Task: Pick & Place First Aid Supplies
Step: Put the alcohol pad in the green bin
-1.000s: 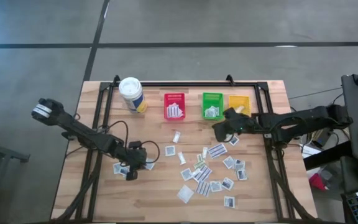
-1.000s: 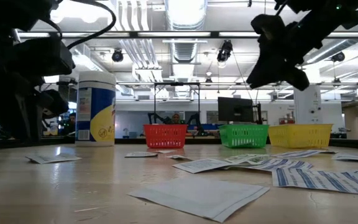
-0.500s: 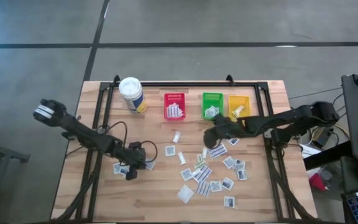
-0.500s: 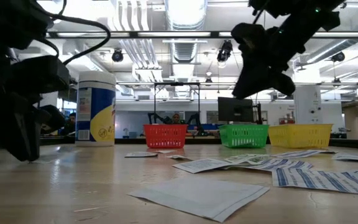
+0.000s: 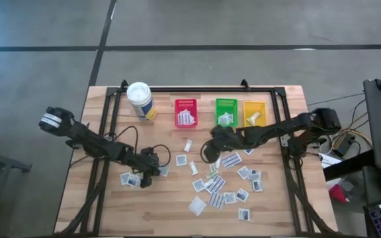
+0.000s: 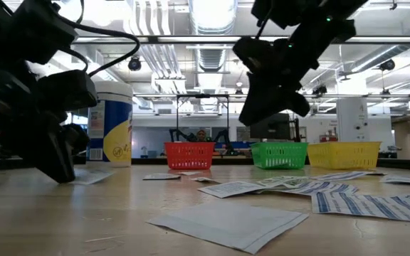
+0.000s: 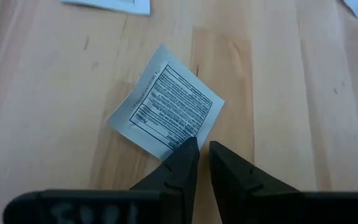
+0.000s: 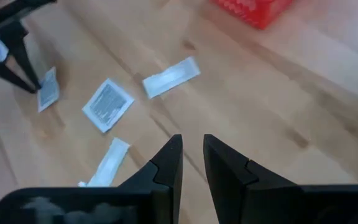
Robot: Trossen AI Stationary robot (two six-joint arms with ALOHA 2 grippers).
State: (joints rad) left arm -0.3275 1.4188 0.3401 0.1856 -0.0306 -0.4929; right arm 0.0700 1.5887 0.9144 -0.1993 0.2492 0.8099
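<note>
Left gripper (image 7: 197, 149), fingers slightly apart, tips at the corner of a printed packet (image 7: 166, 112)

Light is even and bright from above, with soft, faint shadows on the pale wooden slatted desk (image 5: 170, 205) in the overhead frame. In the low view, glaring ceiling strip lights (image 6: 212, 14) at the upper centre wash out, turning both arms into black silhouettes. The foreground flat white paper packet (image 6: 230, 224) is in fair focus. The right wrist view is soft with motion blur; the left wrist view is sharp.
</note>
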